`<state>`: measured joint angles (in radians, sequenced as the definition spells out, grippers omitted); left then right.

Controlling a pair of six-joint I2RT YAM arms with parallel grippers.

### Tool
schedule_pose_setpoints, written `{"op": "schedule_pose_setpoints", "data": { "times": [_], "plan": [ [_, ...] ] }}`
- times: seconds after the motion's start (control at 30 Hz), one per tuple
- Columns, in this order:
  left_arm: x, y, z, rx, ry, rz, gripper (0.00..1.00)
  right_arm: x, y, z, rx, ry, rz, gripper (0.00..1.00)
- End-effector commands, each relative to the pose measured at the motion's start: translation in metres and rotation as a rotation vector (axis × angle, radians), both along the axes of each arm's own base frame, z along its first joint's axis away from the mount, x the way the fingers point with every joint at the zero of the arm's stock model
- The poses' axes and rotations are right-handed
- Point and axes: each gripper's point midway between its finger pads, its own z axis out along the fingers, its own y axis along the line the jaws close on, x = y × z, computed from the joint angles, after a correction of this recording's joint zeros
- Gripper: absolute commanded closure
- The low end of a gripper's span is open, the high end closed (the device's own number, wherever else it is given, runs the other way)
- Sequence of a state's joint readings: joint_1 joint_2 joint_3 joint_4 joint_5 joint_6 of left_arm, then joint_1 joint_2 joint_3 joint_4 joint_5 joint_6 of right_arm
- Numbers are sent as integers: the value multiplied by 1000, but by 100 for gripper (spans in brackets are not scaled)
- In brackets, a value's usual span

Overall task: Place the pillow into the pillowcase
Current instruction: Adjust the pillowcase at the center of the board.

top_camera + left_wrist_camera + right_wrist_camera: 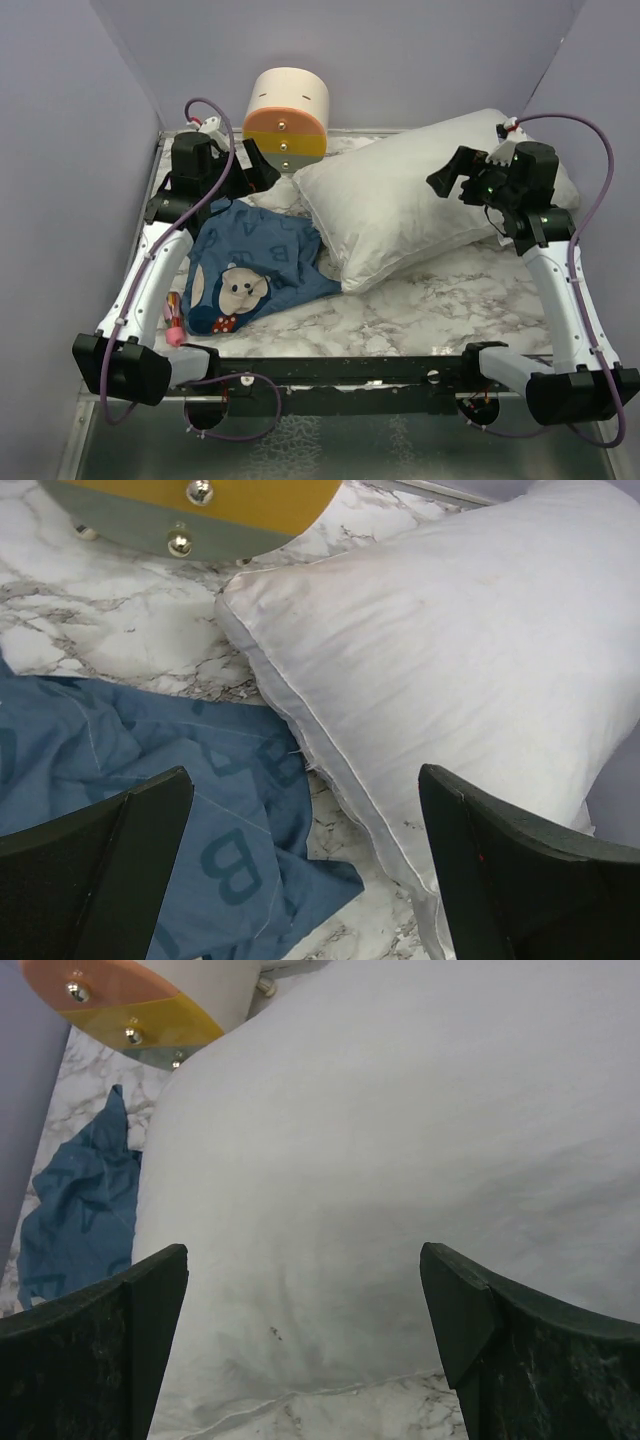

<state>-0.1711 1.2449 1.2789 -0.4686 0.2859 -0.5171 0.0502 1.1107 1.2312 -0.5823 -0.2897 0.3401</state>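
The white pillow (400, 200) lies plump across the back right of the marble table. Its left corner rests beside the crumpled blue pillowcase (250, 265), which shows letters and a mouse face with a red dotted bow. My left gripper (255, 168) hangs open over the pillowcase's far edge. In the left wrist view the left gripper (305, 780) spans the pillow's seam (450, 650) and the blue pillowcase (150, 750), touching neither. My right gripper (450, 180) is open above the pillow's right half. The right wrist view has the right gripper (303, 1255) over the pillow (400, 1130), with the pillowcase (80, 1210) at far left.
A cream-and-orange cylinder (287, 115) lies on its side against the back wall, just behind the pillow's left corner. A small pink and red object (175, 322) lies by the left arm. Grey walls close in on the left, back and right. A black rail (350, 370) runs along the front edge.
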Motion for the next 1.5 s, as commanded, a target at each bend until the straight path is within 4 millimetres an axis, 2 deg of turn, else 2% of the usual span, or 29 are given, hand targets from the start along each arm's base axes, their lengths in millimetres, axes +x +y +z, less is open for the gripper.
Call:
{"op": "schedule_pose_setpoints", "data": {
  "times": [0.0,0.2,0.37,0.43,0.5,0.63,0.73,0.83,0.9,1.1,1.23,1.37,1.47],
  "plan": [
    [4,-6,42,20,-183,2,1,1,-1,19,83,-38,-92,1],
    [-3,-24,62,-59,-227,-37,1,-2,2,36,160,-60,-133,1],
    [-11,-38,64,-184,-202,-57,1,-7,17,61,178,-141,-35,1],
    [-15,-41,57,-219,-176,-58,1,-12,30,72,173,-199,70,1],
    [-19,-42,45,-237,-131,-53,1,-24,55,83,168,-269,257,1],
    [-26,-39,14,-230,-5,-19,2,-46,88,89,225,-307,491,1],
    [-31,-37,-4,-219,69,-2,2,-62,102,86,333,-313,585,1],
    [-37,-36,-11,-217,95,3,2,-70,113,67,464,-262,656,1],
    [-40,-32,-16,-204,107,25,2,-74,121,60,439,-257,726,1],
    [-49,-8,-42,-99,185,132,3,-54,134,47,228,-235,758,1],
    [-49,-1,-58,-66,252,183,5,-54,151,34,215,-150,831,1],
    [-46,1,-69,-26,305,187,8,-58,165,28,209,-145,869,1],
    [-47,12,-81,55,348,218,8,-61,173,24,207,-134,894,1]
  ]
}}
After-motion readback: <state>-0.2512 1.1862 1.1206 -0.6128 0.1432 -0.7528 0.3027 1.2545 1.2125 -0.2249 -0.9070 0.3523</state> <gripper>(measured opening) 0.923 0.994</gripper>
